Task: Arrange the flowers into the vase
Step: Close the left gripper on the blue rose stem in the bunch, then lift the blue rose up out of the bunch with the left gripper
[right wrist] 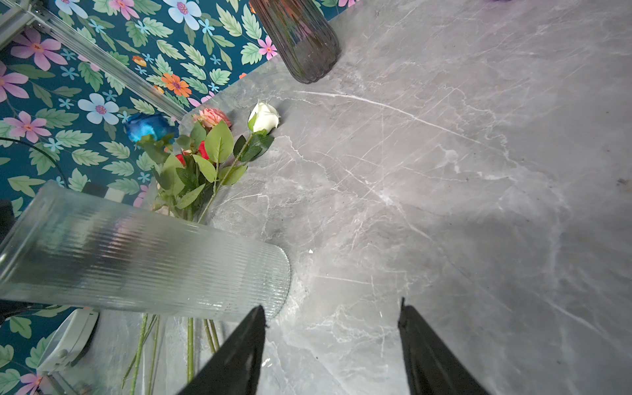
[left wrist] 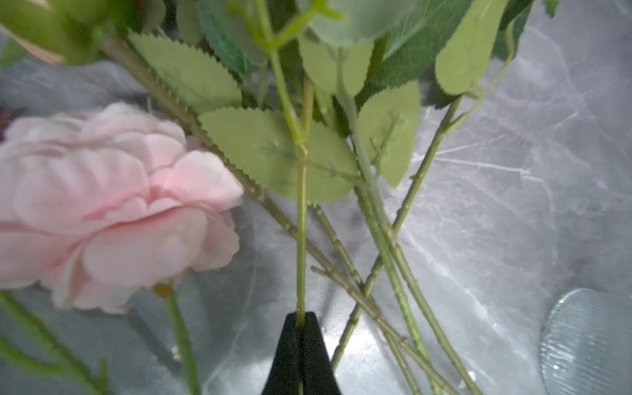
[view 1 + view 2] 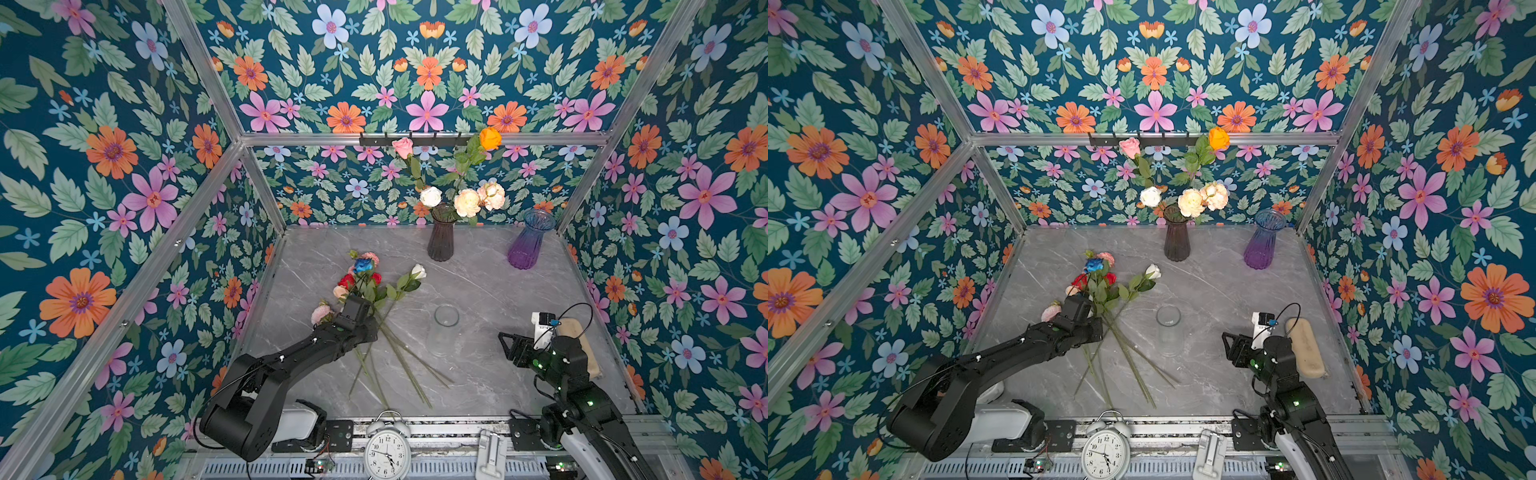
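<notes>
Since the wrist housing covers it in both top views, we read the left gripper [image 2: 301, 319] from the left wrist view alone: its jaws are pressed together on one thin green stem [image 2: 301, 239], with no gap beyond the stem itself. The left arm [image 3: 291, 357] reaches from the front left corner diagonally over the table [image 3: 519, 291], forearm low. Its wrist is above the loose flowers [image 3: 374, 286], which lie heaped left of centre, heads toward the back wall and stems fanned toward the front edge. We cannot tell which head belongs to the pinched stem, because leaves cut it off; a pink peony [image 2: 102, 205] sits blurred beside it. The right arm [image 3: 565, 361] is folded at the front right. The right gripper [image 1: 331, 307] points toward the clear ribbed vase [image 1: 154, 260], fingers partly open, holding nothing, and apart from the glass in both top views. From above, that vase is hard to make out beyond its rim. Other flowers [image 3: 465, 199] stand in the dark vase [image 3: 440, 243] at the back, with the purple vase [image 3: 530, 245] beside it. A beige oblong object [image 3: 1304, 349] is partly hidden behind the right arm.
</notes>
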Controlling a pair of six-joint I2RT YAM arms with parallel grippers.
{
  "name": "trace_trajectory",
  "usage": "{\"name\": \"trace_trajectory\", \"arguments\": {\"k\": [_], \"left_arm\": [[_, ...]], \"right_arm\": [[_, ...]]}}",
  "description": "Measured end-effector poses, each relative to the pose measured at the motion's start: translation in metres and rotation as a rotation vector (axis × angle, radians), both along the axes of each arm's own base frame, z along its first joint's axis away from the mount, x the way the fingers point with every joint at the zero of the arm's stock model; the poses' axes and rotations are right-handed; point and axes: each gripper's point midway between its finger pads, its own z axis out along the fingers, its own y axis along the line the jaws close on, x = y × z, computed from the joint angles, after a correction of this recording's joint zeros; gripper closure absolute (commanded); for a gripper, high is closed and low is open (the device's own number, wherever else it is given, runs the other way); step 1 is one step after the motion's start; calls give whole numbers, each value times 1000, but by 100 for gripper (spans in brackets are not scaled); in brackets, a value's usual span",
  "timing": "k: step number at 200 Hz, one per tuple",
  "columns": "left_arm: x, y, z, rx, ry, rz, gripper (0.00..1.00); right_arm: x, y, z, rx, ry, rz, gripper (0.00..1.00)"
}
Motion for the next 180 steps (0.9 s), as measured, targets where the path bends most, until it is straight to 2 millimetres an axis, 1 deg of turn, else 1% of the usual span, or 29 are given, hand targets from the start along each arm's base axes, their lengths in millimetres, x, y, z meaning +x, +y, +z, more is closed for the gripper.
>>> {"name": "trace_trajectory", "arguments": {"k": [15,26,37,56,73,102,117,131,158,180], "left_arm": [[8,4,21,7,-49,13,100],[16,7,43,12,-105,24,100],[23,11,70,15,-176,34,100],[29,16,109,5,-278,47,100],[27,17,134,-30,-352,49,100],[20,10,164,-131,-471,16,100],[18,5,191,-201,-566,-5,100],[16,0,226,-274,-685,-23,100],[12,-7,304,-405,-953,-71,100],[8,-20,362,-506,-1128,-143,100]], "right_arm": [[0,0,0,0,0,0,36],[0,0,0,0,0,0,36],[0,0,0,0,1,0,36],[0,0,-1,-1,6,0,36],[0,0,-2,-3,11,0,36],[1,0,-3,-3,13,0,36],[1,0,-3,-4,15,0,36],[1,0,-4,-5,18,0,36],[1,0,-5,-6,23,0,36],[1,0,-4,-6,22,0,36]]}}
